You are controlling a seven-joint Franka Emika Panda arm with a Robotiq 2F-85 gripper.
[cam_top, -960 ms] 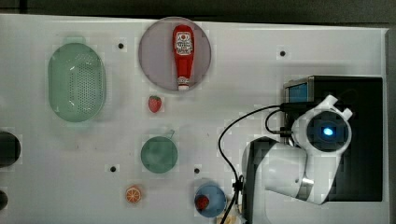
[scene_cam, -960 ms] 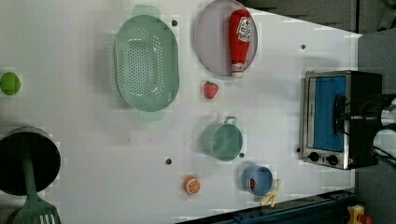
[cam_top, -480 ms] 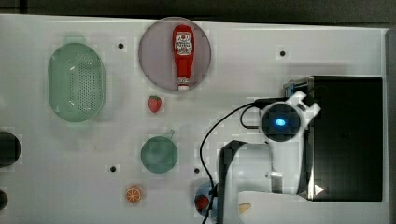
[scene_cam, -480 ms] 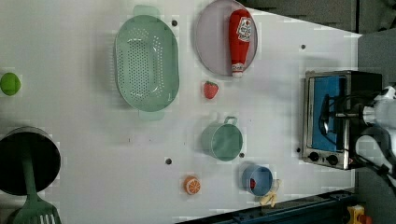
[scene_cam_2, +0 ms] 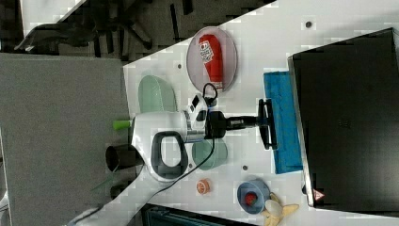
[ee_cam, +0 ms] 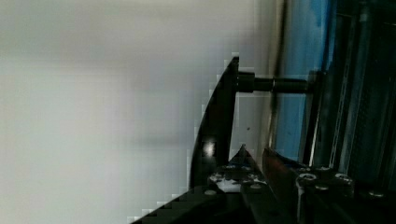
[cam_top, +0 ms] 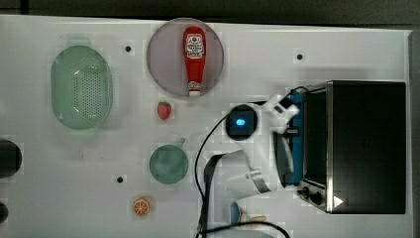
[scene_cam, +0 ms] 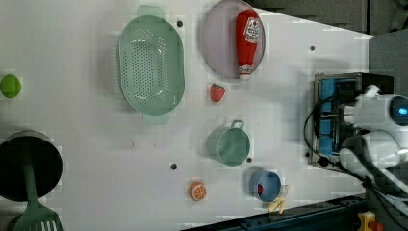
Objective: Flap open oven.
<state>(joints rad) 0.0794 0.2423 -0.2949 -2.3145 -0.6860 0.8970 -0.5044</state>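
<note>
Oven (cam_top: 364, 146): stood at the top view's right end of the white table (cam_top: 297, 29), black box, silver front frame facing the dishes.
Door (scene_cam_2: 282, 122): blue-tinted, swung down partway from the frame in the right view; exact angle hard to judge.
Handle (scene_cam_2: 266, 123): dark bar, standing off the door on short posts.
Gripper (scene_cam_2: 262, 123): fingers pinched on the handle bar, nearly together, pointing mostly down.
Knobs (cam_top: 311, 193): two, on the front frame beside the door.
Nearest dishes: blue bowl (scene_cam_2: 253, 194) with a banana (scene_cam_2: 277, 208) beside it, green cup (scene_cam: 230, 144).
Farther off: ketchup bottle (cam_top: 194, 59) lying on a plate (cam_top: 163, 69), strawberry (cam_top: 164, 110), orange half (cam_top: 141, 206), green colander (cam_top: 79, 87).
</note>
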